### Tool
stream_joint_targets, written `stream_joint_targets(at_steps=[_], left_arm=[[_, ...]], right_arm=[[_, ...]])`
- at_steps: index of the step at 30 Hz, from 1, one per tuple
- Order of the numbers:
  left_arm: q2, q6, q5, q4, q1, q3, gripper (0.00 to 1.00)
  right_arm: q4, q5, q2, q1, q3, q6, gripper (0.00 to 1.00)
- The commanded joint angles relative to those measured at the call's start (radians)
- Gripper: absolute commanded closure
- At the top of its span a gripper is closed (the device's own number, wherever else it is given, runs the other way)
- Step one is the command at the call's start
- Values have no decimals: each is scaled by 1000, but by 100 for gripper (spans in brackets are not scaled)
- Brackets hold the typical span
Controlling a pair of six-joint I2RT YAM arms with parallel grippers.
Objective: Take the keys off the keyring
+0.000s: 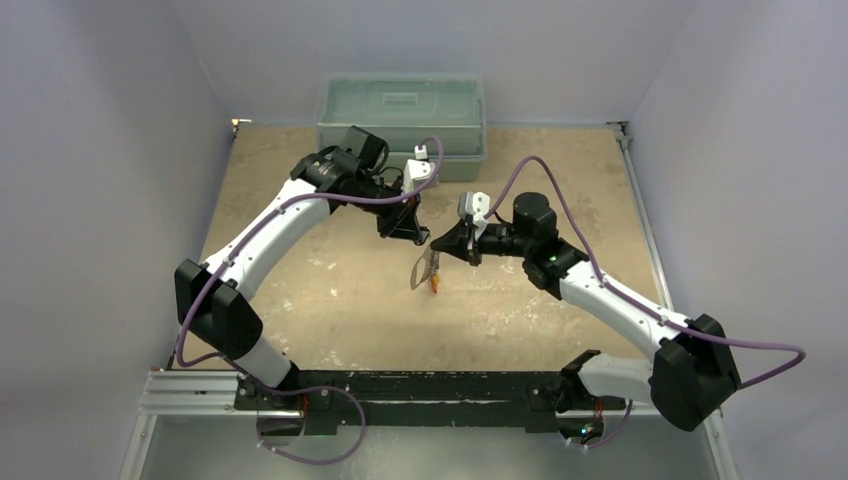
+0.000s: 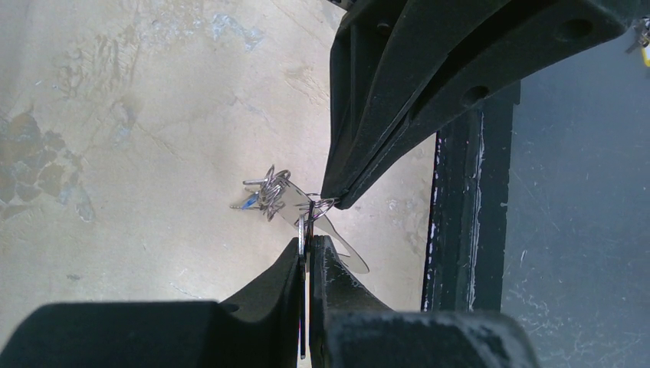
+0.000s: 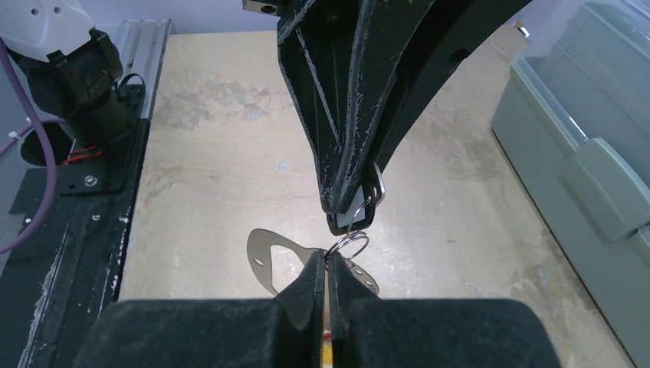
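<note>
Separation step, I reckon, mid-frame above the surface [image 1: 340, 290]: my left claw [image 2: 306, 244] pinched shut on the keys [image 2: 268, 193], my right claw [image 3: 326, 261] shut on the keyring [image 3: 264, 257]; next needs a slow opposing pull.

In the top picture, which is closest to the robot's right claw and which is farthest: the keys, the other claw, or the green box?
1. The keys, hanging right under the right gripper.
2. The left gripper, just beside it on the left.
3. The green box, far away at the back.
</note>
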Motion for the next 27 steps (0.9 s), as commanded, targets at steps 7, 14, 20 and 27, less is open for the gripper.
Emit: stream_joint_targets(at_steps=[7, 14, 20, 27], left_arm=[[-45, -23, 16, 77, 26, 4, 100], [-49, -23, 6, 85, 29, -10, 100], [-57, -27, -1, 89, 29, -12, 100], [-66, -20, 51, 79, 29, -11, 100]], right_arm=[[-33, -41, -31, -1, -15, -28, 100], [-38, -50, -38, -2, -12, -31, 100], [-48, -59, -39, -2, -14, -38, 100], [-86, -50, -29, -2, 0, -67, 86]])
